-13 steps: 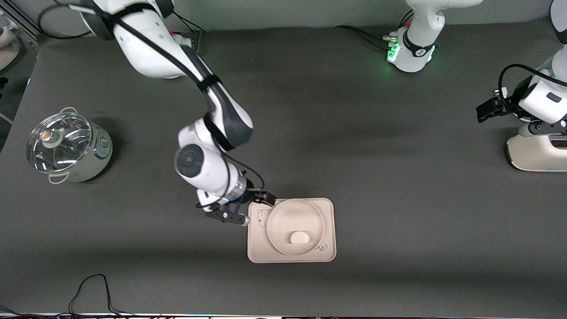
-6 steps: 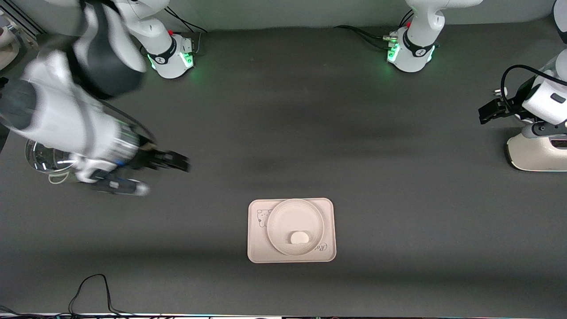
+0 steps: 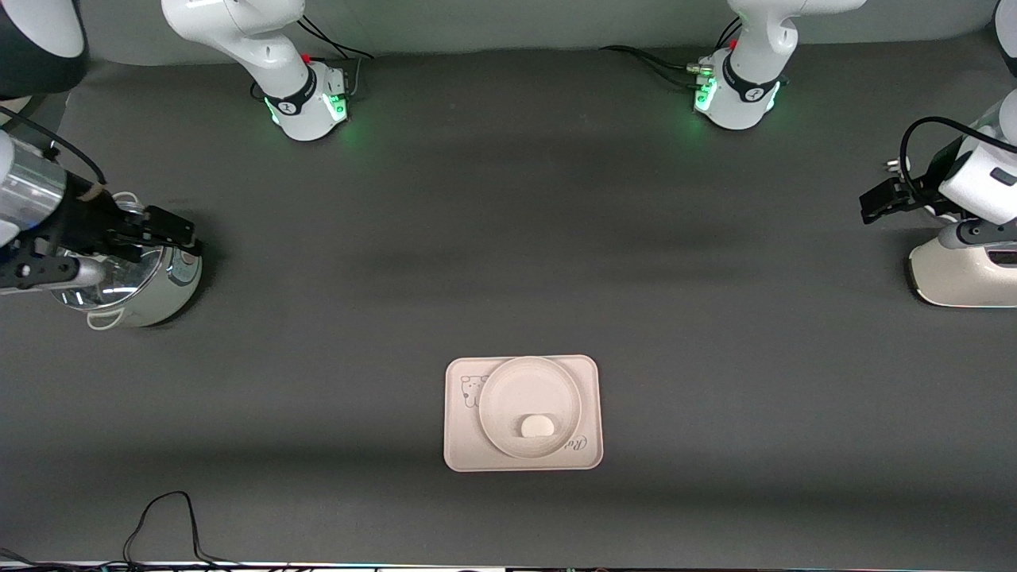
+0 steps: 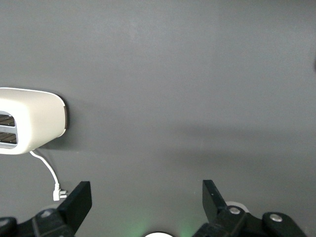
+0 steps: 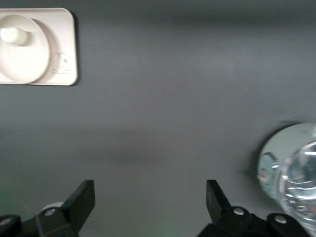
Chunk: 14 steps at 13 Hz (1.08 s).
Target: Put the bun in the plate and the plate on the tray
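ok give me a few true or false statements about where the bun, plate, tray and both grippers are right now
1. The bun lies in the plate. True.
2. The plate sits on the bare table beside the tray. False: it rests on the tray.
3. The right gripper holds the plate. False: it is open and empty, up over the pot at the right arm's end of the table.
4. The left gripper is open and holds nothing. True: that arm waits by the toaster.
5. The pot stands on the tray. False: it stands on the table, well apart from the tray.
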{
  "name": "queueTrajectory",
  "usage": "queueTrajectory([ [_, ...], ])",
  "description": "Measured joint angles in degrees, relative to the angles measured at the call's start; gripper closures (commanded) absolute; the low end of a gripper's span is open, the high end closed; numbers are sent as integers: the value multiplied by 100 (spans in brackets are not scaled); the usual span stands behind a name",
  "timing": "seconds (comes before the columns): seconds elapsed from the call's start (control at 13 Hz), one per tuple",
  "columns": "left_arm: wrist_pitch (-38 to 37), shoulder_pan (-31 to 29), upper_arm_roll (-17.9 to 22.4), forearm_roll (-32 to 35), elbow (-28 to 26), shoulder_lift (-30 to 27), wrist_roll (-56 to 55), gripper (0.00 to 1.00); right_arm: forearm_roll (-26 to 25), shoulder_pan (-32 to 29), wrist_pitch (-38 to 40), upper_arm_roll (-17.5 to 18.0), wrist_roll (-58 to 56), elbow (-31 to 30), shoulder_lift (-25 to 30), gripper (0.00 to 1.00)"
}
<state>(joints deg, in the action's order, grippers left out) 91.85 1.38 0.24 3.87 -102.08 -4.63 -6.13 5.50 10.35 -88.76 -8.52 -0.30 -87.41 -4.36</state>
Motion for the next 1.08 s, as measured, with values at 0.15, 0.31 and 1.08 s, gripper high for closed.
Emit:
queueTrajectory([
  [0.15, -5, -16, 6, 0, 32, 1, 0, 0, -237, -105, 0, -1, -179, -46, -5, 0],
  [0.31, -10, -20, 10, 0, 70, 2, 0, 0, -357, -116, 0, -3, -206, -61, -10, 0],
  [1.08, -11, -24, 17, 0, 72, 3, 0, 0, -378, -250, -1, -110, -352, -63, -10, 0],
])
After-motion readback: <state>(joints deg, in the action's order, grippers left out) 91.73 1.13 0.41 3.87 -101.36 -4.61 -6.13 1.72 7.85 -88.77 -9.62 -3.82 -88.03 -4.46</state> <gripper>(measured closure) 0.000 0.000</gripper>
